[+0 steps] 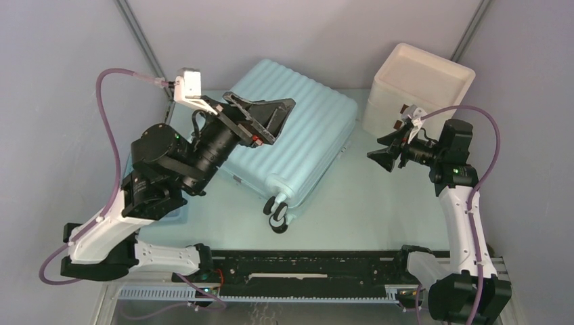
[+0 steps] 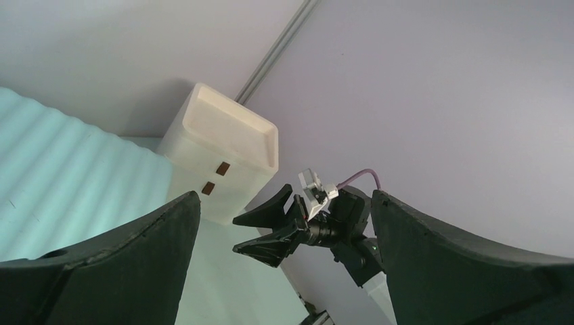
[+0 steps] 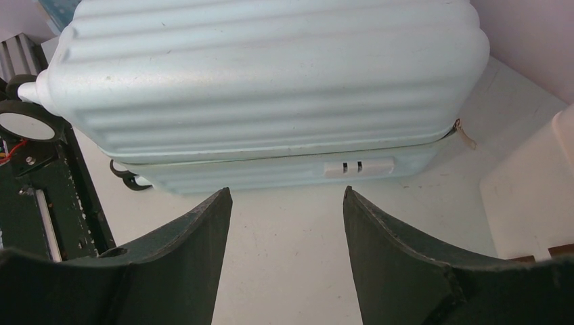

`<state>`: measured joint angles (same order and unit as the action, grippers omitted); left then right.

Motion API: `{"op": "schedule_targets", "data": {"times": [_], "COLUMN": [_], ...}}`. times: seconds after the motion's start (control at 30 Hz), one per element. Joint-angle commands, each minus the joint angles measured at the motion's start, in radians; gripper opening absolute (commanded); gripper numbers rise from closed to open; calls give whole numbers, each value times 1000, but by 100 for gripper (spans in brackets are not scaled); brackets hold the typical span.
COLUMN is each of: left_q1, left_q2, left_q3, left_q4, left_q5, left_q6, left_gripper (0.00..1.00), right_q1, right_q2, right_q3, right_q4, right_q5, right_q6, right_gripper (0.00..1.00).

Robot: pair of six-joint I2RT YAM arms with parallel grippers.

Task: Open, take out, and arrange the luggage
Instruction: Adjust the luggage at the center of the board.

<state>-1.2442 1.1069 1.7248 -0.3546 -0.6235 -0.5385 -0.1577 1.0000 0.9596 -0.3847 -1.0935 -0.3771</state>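
top view: the luggage (image 1: 308, 135), a pale mint-blue ribbed hard-shell suitcase, lies flat and closed on the desk (image 1: 365, 203). it sits at an angle toward the back left, with its small black-and-white wheels (image 1: 277, 213) pointing to the near edge. the left fingers (image 1: 271, 120) hover over the suitcase's left part, spread wide and holding nothing. the right fingers (image 1: 382, 152) hang above bare desk to the right of the suitcase, pointing toward it, also parted and empty. a cream-white box (image 1: 423, 81) stands at the back right, beside the suitcase's far corner.

left wrist view: its own two dark fingers frame the sides, wide apart with nothing between them. the ribbed shell fills the left edge. beyond it stands the cream-white box with two brown tabs (image 2: 215, 177) on its face, and the other arm's parted fingers are in mid-air.

right wrist view: its fingers are spread, empty, well above the desk. straight ahead is the suitcase's long side, shut, with a small latch panel (image 3: 357, 167) and a zip pull (image 3: 464, 135) at its right end.
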Motion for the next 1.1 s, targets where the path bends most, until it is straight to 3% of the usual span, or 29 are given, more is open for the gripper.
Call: {"op": "schedule_targets", "data": {"times": [0.0,0.17,0.23,0.4,0.63,0.8,0.87,1.07], "left_q1": [-1,5,53,324,714,912,944,960], "left_q2": [-38,-151,-221,-350,-391,-404,-420,-489], "left_q3": [-50,-262,-386,-620,-771,-871,-908,-1001], "left_q4": [66,223,281,303,273,254,233,184], "left_q5": [34,114,256,494,743,793,774,688], "left_q6": [52,201,267,121,-8,-26,-10,35], "left_gripper": [100,100,100,100,99,96,96,97], "right_q1": [-11,-13,-13,15,42,54,61,70], "right_q2": [-5,-16,-17,31,236,366,395,453], "right_q3": [7,7,8,36,241,356,361,373], "right_q4": [10,32,55,99,101,99,123,159], "right_q5": [1,16,24,45,10,56,86,149], "right_q6": [-6,9,24,48,161,223,263,308], "right_gripper": [70,70,74,88,90,94,100,100]}}
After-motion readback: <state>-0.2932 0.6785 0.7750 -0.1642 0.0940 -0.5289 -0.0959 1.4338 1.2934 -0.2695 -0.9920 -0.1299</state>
